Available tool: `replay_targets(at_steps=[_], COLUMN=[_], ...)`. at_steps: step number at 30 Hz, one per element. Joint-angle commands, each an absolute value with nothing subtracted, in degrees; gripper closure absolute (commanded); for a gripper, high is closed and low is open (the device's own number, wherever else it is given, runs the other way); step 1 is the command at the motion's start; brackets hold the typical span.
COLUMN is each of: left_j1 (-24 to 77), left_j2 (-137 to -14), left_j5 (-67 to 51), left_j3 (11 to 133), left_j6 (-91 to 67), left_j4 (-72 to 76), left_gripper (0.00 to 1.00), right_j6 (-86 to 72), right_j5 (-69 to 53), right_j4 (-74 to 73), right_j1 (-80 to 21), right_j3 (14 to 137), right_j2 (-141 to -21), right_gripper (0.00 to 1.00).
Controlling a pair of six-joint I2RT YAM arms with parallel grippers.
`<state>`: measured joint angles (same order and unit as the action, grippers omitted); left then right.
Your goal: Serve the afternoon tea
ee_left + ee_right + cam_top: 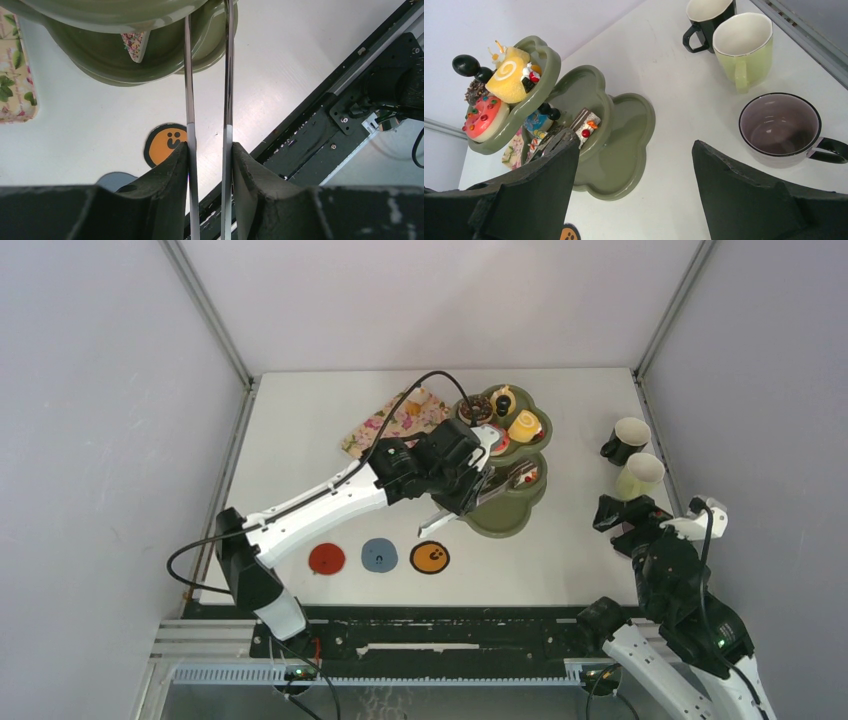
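— Where are we with the tea, reading from the left?

— Left of the stand [624, 155] and nearer our bases lie the red coaster [327, 559], the blue coaster [379, 555] and the orange coaster [430, 558], none bearing a mug; the floral tray [390, 425] lies just behind and left of the stand.

— And our left gripper [210, 147]?

— Clamped on the steel tongs [189, 100], one finger pressing each arm; the tongs reach in at the stand's middle tier; whether their tips hold anything we cannot tell.

— The sweets?

— On the stand; the pink donut [484, 117], yellow roll cake [510, 80] and chocolate donut [475, 408] sit on the top tier; the blue cupcake [538, 121] and sprinkled cake slice [134, 42] sit on the middle one; we judge the plating largely done.

— What's left?

— The mugs, we think; the black mug [706, 17], green mug [742, 42] and purple-lined mug [780, 129] stand well right of the stand, apart from any coaster; our right gripper [634, 140] hangs near the purple-lined mug, jaws spread wide, holding nothing.
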<state>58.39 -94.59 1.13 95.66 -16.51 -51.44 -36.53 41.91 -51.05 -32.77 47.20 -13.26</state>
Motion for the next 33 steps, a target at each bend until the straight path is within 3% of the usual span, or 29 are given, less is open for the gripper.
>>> replay_targets(at_steps=[1,18,33], left_j1=[58.7,58.6,58.7], left_j2=[-90.6,-86.9,-90.5], left_j5=[0.5,-0.3,3.2], left_j3=[99.4,97.2,97.8], left_j6=[-15.5,-14.2,-13.9], left_j4=[-50.2,-51.3,-45.0], left_gripper=[0.62,0.59,0.74], right_j6=[-37.1,-36.6,-36.8], right_j5=[41.7,40.6,40.7], right_j4=[-49.7,-47.3,-47.8], right_j1=[-33.1,-33.0,-33.0], right_j3=[48.9,48.4,48.4], right_j2=[-14.5,-16.5,-16.5], right_gripper=[0.09,0.09,0.09])
